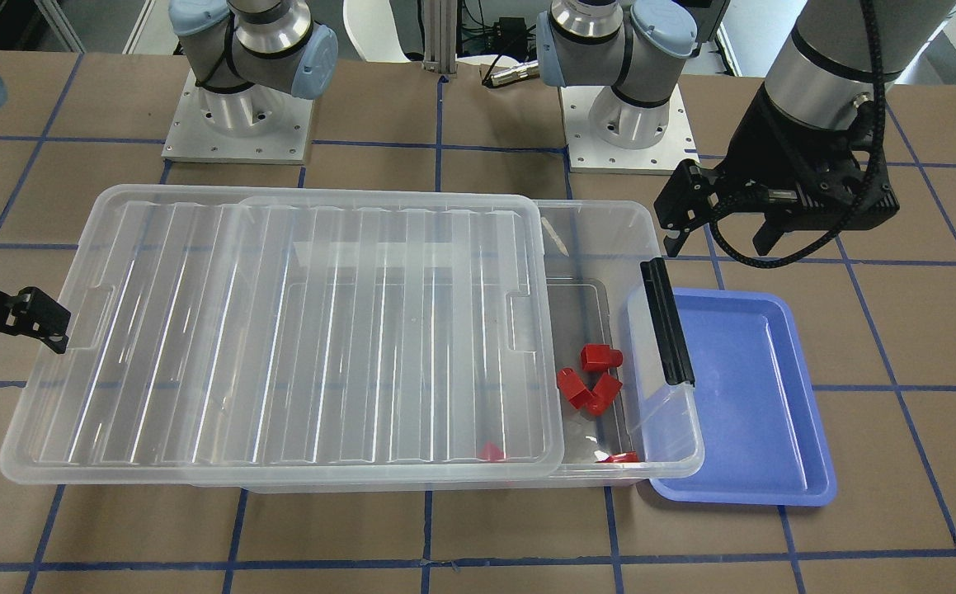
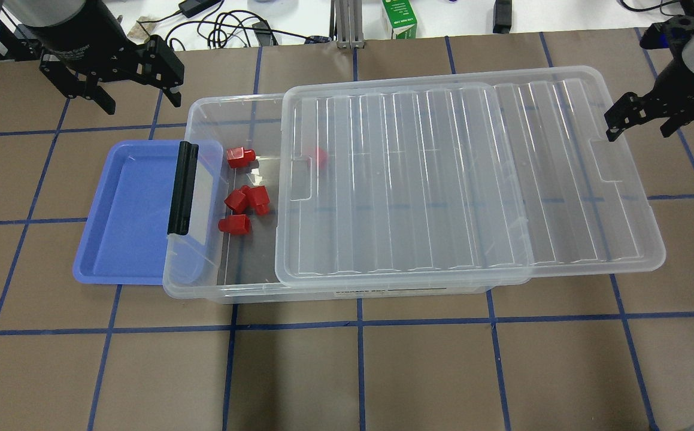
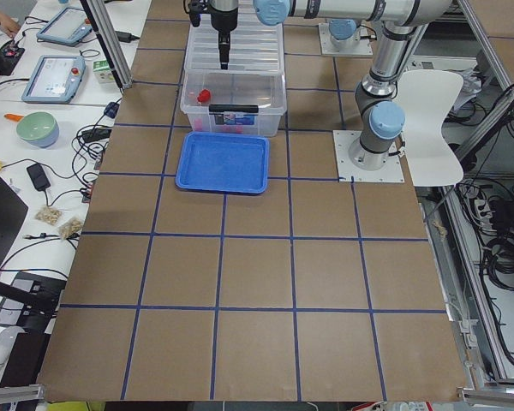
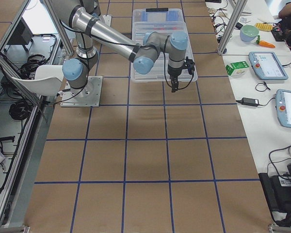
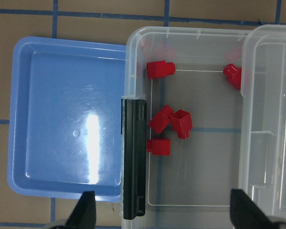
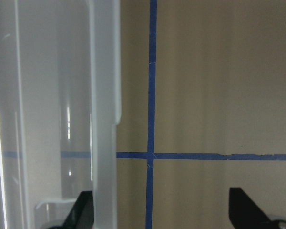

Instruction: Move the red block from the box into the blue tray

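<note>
The clear box (image 2: 245,294) lies across the table, its ribbed lid (image 2: 442,179) slid toward my right so the black-handled end (image 2: 182,187) is uncovered. Several red blocks (image 2: 241,157) lie on the box floor there, three close together (image 1: 589,388), and one shows under the lid's edge (image 2: 320,157). The blue tray (image 2: 125,215) lies empty against that end, partly under the box rim. My left gripper (image 2: 141,99) hovers open and empty above the tray and box end (image 5: 164,210). My right gripper (image 2: 637,126) is open and empty beside the lid's far end (image 6: 162,214).
A green carton (image 2: 399,18) and cables lie on the white bench beyond the table's far edge. The arm bases (image 1: 238,124) stand on the robot's side of the table. Blue tape lines grid the brown tabletop.
</note>
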You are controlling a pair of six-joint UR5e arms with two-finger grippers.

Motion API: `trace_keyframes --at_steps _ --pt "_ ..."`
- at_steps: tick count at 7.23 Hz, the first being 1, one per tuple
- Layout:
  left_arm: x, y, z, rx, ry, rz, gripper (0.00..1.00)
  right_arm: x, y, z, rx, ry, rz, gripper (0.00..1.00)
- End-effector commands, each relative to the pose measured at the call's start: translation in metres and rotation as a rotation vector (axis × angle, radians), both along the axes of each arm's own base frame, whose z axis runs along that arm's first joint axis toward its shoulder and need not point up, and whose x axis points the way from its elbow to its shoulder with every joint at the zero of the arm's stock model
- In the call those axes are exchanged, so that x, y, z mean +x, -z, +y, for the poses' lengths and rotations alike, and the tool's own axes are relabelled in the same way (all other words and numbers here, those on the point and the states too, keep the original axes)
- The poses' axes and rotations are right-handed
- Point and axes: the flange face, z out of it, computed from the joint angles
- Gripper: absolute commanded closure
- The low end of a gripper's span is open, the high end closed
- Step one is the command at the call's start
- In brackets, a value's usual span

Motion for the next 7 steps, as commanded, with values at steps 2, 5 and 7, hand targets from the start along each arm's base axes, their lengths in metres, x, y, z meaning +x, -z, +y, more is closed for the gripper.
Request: trace_keyframes --at_steps 2,5,7 --pt "0.0 0.001 -0.001 0.003 -0.002 -0.001 0.0 -0.037 0.0 0.008 0.003 0.053 -0.003 0.0" --pt "-0.001 0.001 -0.001 0.001 -0.008 -0.001 0.0 -0.037 -0.001 0.01 0.001 0.058 -0.004 0.0" --pt "-0.001 0.001 -0.002 0.001 -0.014 0.0 0.0 -0.029 -0.007 0.009 -0.011 0.053 -0.008 0.0"
